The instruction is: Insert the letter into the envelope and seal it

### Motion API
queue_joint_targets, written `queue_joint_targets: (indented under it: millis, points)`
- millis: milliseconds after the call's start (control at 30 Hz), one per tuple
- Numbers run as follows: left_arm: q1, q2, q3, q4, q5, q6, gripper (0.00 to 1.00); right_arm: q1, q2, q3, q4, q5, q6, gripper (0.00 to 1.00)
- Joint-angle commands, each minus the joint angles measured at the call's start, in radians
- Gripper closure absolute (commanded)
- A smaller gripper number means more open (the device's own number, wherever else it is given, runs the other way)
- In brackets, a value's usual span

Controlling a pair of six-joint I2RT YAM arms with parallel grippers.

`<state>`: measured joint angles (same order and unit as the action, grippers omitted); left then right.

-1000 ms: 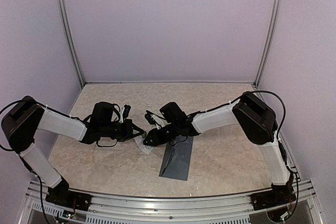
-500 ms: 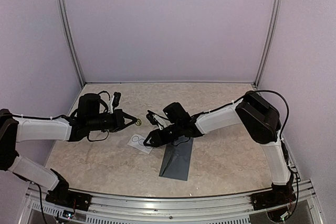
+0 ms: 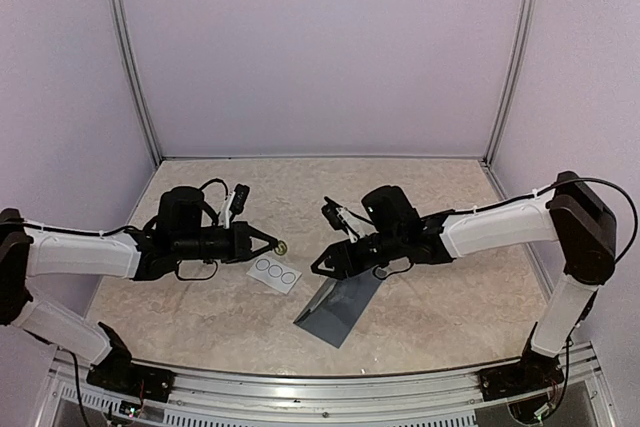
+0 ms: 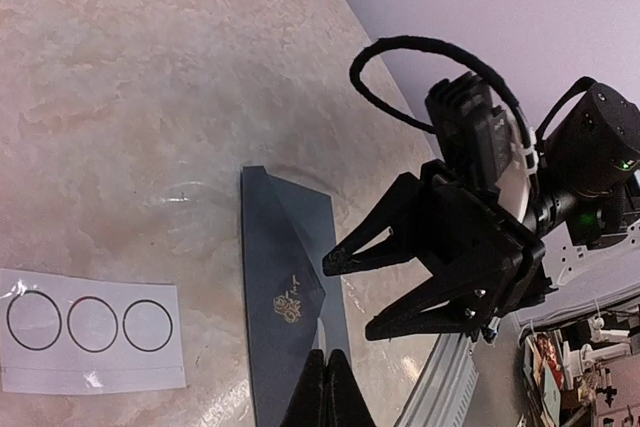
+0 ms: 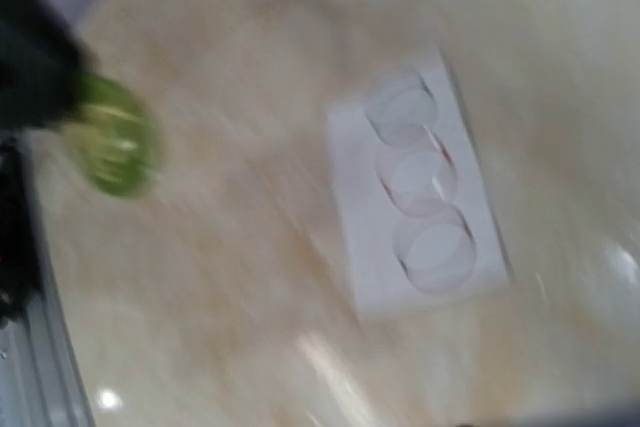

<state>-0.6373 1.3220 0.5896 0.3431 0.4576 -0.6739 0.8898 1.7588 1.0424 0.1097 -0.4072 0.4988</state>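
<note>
the left gripper (image 3: 274, 245) is pinched fully closed on a small round greenish sticker (image 3: 283, 246) at its tips. the right gripper (image 3: 320, 268) has its jaws spread with nothing between them, over the far end of the envelope (image 3: 338, 312). the envelope lies flat on the counter (image 3: 440, 297), just right of a white strip (image 3: 275, 270) with three circles.

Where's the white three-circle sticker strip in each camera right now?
Top external: sticker strip on the table, centre-left, just left of the envelope.
Left wrist: strip in the bottom-left corner, envelope to its right.
Right wrist: strip right of centre, blurred; round sticker upper-left; envelope not clearly visible.
Shared landmark: the envelope, in top and left wrist views.
</note>
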Motion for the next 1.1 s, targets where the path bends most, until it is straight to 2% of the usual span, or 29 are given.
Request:
queue_joint_targets:
  millis: [0,300,433,867,1067]
  points:
    - [-0.054,0.067,0.0,0.089,-0.003,-0.03,1.0,-0.008,0.001,-0.101,-0.024,0.071,0.038,0.53]
    - [-0.11,0.161,0.033,0.117,0.006,-0.062,1.0,-0.028,0.045,-0.104,-0.005,0.084,0.061,0.67]
    - [-0.142,0.21,0.057,0.132,0.017,-0.08,1.0,-0.033,0.062,-0.123,-0.008,0.082,0.073,0.69]
    - [-0.218,0.46,0.19,0.143,0.096,-0.089,1.0,-0.068,0.122,-0.16,0.02,0.07,0.135,0.84]
    - [-0.234,0.546,0.237,0.154,0.111,-0.09,1.0,-0.071,0.141,-0.166,0.033,0.059,0.176,0.94]
